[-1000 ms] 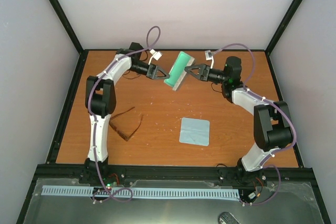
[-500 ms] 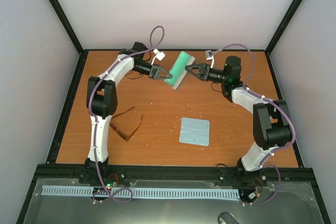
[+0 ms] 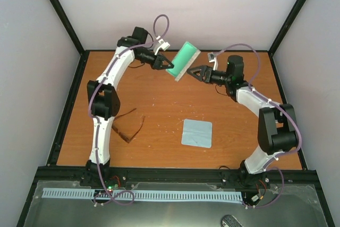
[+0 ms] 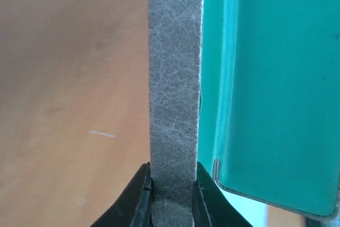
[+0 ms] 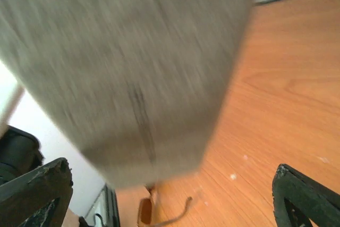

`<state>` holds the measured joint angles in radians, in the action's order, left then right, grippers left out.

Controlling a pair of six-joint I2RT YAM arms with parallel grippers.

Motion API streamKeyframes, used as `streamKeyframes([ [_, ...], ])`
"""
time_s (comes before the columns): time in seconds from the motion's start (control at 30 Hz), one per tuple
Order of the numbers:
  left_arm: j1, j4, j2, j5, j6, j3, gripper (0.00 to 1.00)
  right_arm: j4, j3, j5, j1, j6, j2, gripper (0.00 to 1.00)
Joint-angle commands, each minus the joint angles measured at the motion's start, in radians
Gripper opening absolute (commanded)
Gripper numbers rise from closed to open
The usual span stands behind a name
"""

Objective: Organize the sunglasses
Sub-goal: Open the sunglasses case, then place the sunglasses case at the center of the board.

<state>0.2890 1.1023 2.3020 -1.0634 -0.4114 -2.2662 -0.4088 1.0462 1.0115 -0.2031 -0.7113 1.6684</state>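
1. Your left arm rises from its base and reaches to the far side, elbow high, wrist turned to the right.
2. Your left gripper (image 3: 164,64) has its jaws pinched tight on the thin grey wall of the case (image 4: 175,78).
3. Your right arm stretches to the far side, forearm pointing left.
4. Your right gripper (image 3: 194,72) has its jaws spread wide, the fingertips (image 5: 37,192) at opposite edges of its wrist view.

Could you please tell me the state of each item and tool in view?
case, open, held above the table, green lining showing.
left tool, shut on the case's wall.
right tool, open, beside the case.
sunglasses, unfolded, lying on the table.
cloth, flat on the table.
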Motion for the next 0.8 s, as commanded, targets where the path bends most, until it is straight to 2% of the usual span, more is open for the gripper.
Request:
streamKeyframes([
  [0.0,0.004,0.043,-0.019,0.277,-0.145,-0.117,0.0,0.461,-0.002,-0.099,0.049,0.292,-0.127,1.0],
  [0.07,0.034,0.024,-0.044,0.436,-0.252,-0.073,0.01,0.586,-0.04,-0.18,0.104,0.354,-0.196,1.0],
  [0.2,0.092,-0.048,-0.101,0.708,-0.441,0.083,0.01,0.676,-0.123,-0.315,0.21,0.395,-0.32,1.0],
  [0.37,0.155,-0.253,-0.174,0.907,-0.613,0.304,0.0,0.697,-0.134,-0.385,0.228,0.389,-0.349,1.0],
  [0.53,0.206,-0.414,-0.204,1.02,-0.698,0.434,0.0,0.648,-0.157,-0.393,0.228,0.351,-0.359,1.0],
  [0.77,0.247,-0.616,-0.206,1.118,-0.699,0.526,0.01,0.656,-0.19,-0.427,0.228,0.355,-0.39,1.0],
])
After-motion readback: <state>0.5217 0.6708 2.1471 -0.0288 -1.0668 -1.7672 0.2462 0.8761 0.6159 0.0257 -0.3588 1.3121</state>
